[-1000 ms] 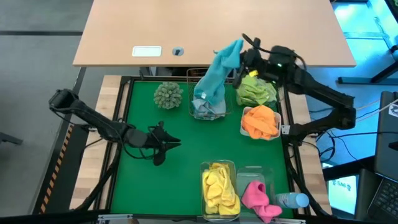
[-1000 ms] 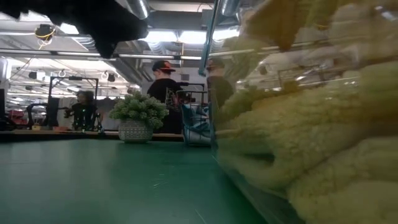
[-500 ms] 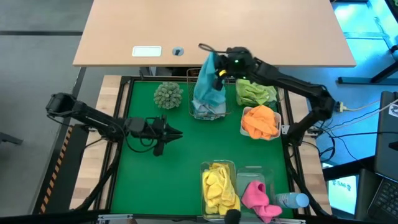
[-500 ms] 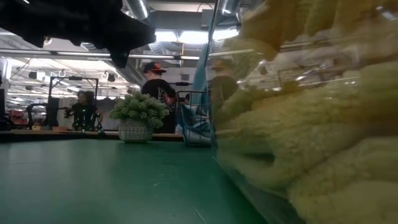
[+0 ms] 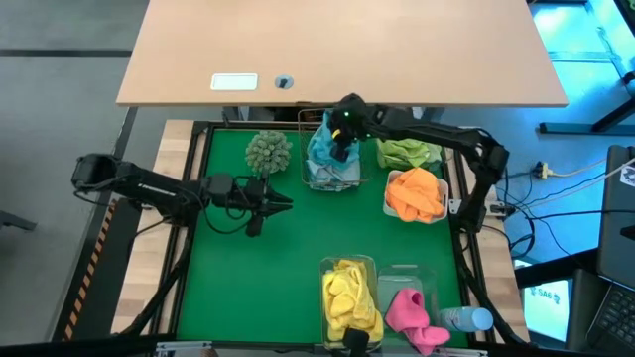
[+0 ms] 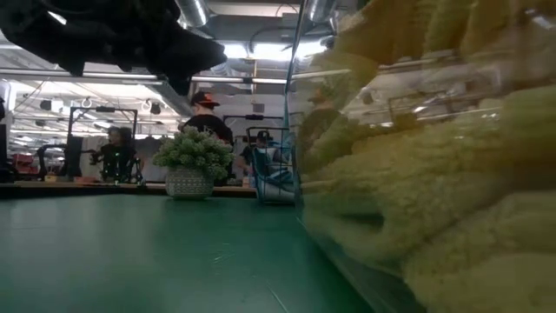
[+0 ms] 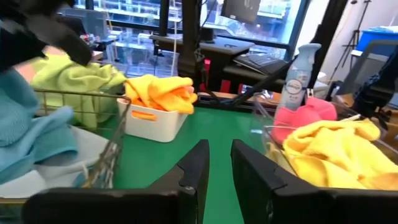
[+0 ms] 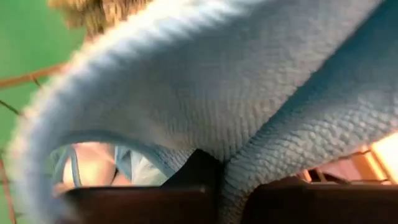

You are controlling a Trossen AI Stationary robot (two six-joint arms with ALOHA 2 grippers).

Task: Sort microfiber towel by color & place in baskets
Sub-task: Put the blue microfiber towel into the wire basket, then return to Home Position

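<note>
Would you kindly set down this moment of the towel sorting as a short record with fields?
Right gripper: over the copper wire mesh basket, teal blue microfiber towel between its fingers
Left gripper: above the green table mat, holding nothing
Lime green towel: beside the orange towel's tray
Orange towel: in a white rectangular tray
Yellow towel: in a clear plastic tub
Pink towel: in the neighbouring clear tub

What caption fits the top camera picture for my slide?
Right tool lowers a teal towel into the wire basket; left tool waits over the mat.
</note>
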